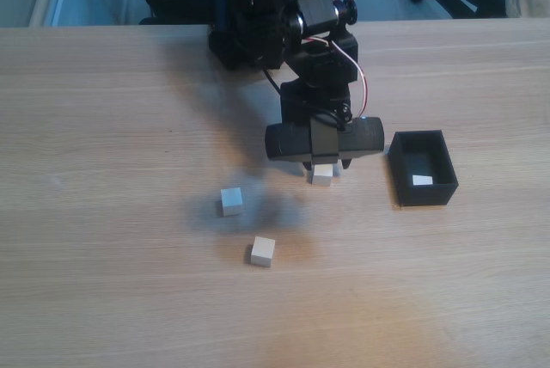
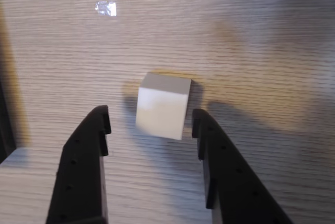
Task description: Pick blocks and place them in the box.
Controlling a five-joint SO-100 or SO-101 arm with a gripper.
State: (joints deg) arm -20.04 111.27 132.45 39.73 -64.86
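Wooden counter [image 1: 103,127] carries all items; grain runs across the frame in both views. The black arm [image 1: 301,33] reaches down from the far edge in the fixed view, its wrist body level above the counter, with a red and white wire looping on its right side. The box [image 1: 404,186], black and open-topped, sits on the counter just to the right of the arm in the fixed view; one white block [image 1: 422,180] lies inside it against the near wall. The fingers [image 2: 151,122] are seen in the wrist view: two black tips spread apart, wider than a block, gripping nothing. A block [image 2: 161,111] rests on the counter just ahead of the tips and partly between them; the right tip stands close beside its corner, the left tip clear of it, contact not determinable. The fixed view shows this same block [image 1: 322,175] only partly, directly under the wrist body, with a fingertip showing on each side of it. Two further blocks lie loose in the fixed view: one [image 1: 231,201] left of the arm, another [image 1: 263,251] nearer the camera, apart from each other. A small shiny scrap [image 2: 106,8] lies on the counter beyond the block in the wrist view.
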